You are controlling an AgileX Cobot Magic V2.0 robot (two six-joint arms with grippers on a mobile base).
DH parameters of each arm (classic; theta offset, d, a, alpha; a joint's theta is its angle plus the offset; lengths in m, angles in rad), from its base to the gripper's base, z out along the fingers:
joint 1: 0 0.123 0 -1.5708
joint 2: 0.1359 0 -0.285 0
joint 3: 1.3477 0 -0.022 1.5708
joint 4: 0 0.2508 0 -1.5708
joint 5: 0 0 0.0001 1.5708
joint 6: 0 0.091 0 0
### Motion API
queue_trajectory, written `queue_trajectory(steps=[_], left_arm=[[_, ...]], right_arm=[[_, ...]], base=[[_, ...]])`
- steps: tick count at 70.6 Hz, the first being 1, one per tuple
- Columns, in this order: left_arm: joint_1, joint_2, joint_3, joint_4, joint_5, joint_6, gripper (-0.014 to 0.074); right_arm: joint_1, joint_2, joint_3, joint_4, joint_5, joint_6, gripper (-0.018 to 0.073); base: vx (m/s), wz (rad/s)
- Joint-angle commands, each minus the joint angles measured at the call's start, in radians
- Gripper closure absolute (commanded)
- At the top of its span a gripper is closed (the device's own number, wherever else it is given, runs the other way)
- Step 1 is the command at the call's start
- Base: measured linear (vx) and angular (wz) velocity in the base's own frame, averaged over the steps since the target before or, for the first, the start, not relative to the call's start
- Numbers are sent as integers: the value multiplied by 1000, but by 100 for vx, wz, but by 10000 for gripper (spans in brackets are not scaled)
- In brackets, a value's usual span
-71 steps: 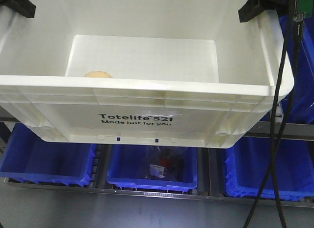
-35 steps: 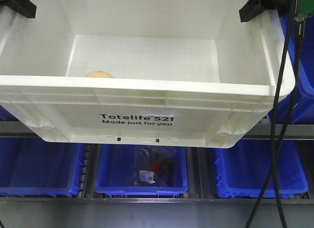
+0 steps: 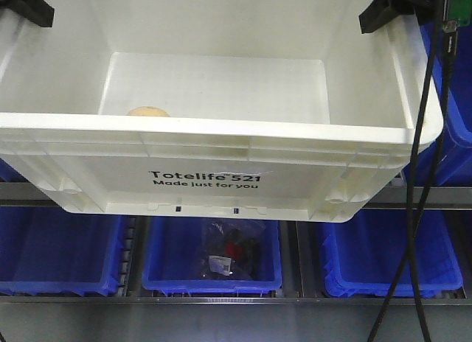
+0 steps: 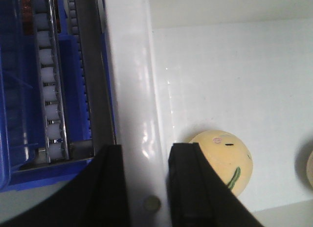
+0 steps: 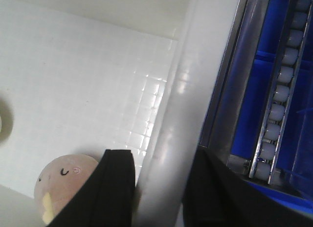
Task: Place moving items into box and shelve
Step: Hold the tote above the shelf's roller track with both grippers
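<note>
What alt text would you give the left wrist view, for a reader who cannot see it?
The left gripper clamps the rim of a white crate between two black fingers, one outside and one inside. On the crate floor beside the inner finger lies a cream dumpling-like item with a green ridge; outside runs a roller rail.

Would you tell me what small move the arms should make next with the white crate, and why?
Probably ease the crate forward, kept level, toward the shelf rail. The left gripper and right gripper each clamp a side rim, items lie inside, and blue bins show beneath the held crate.
</note>
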Motion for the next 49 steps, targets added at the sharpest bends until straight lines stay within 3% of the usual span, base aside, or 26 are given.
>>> queue_trajectory(steps=[1,49], left_arm=[[-4,-49,-44,-12,-79,2,613],[-4,-49,-44,-12,-79,2,613]], right_arm=[[2,-54,-46,33,-19,-35,571],[2,-54,-46,33,-20,-35,571]], base=[[0,0],[0,0]])
